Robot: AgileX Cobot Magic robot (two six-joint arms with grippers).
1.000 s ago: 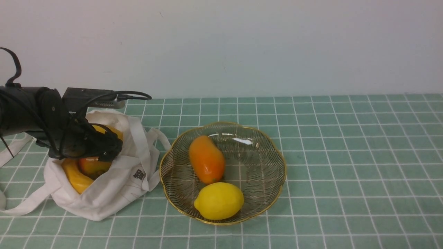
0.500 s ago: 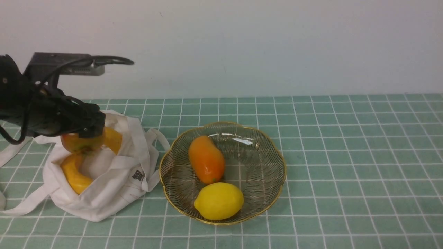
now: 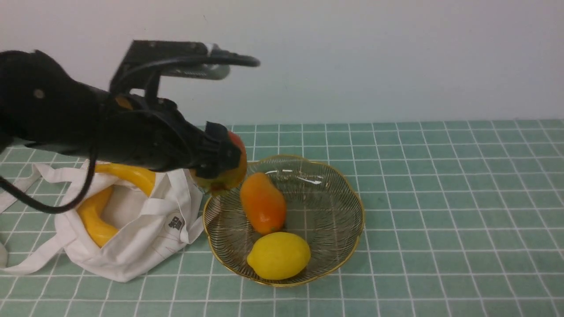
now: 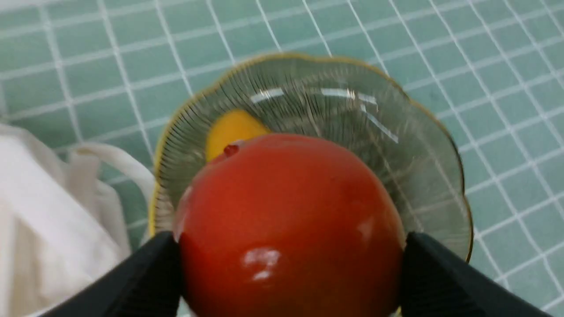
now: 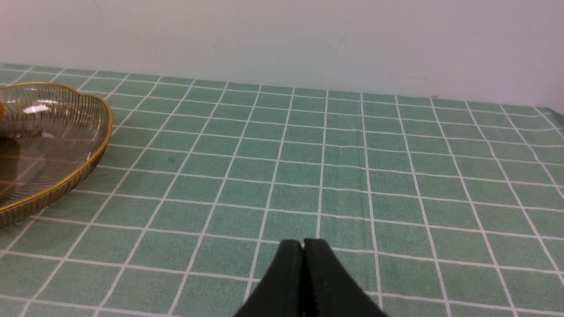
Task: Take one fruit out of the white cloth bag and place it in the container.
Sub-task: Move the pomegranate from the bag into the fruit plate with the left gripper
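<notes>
My left gripper (image 3: 222, 160) holds the round red fruit (image 3: 235, 169), which shades to yellow-green underneath. It hangs in the air at the near-left rim of the glass bowl (image 3: 352, 193). In the left wrist view the fruit (image 4: 288, 224) fills the space between both black fingers (image 4: 434, 273), with the gold-rimmed bowl (image 4: 423, 176) below it. The white cloth bag (image 3: 145, 240) lies open on the left of the table. My right gripper (image 5: 303, 246) is shut on nothing, low over bare tiles, out of the front view.
A long orange fruit (image 3: 263, 202) and a yellow lemon (image 3: 278, 255) lie in the bowl. A yellow banana (image 3: 94, 213) curves inside the bag. Strap handles (image 3: 26, 259) trail to the left. In the right wrist view the bowl's rim (image 5: 94, 156) sits apart from the gripper.
My left arm has lifted the red fruit out of the bag and carried it right, from inside the bag to the bowl's left rim. The bag has sagged open.
</notes>
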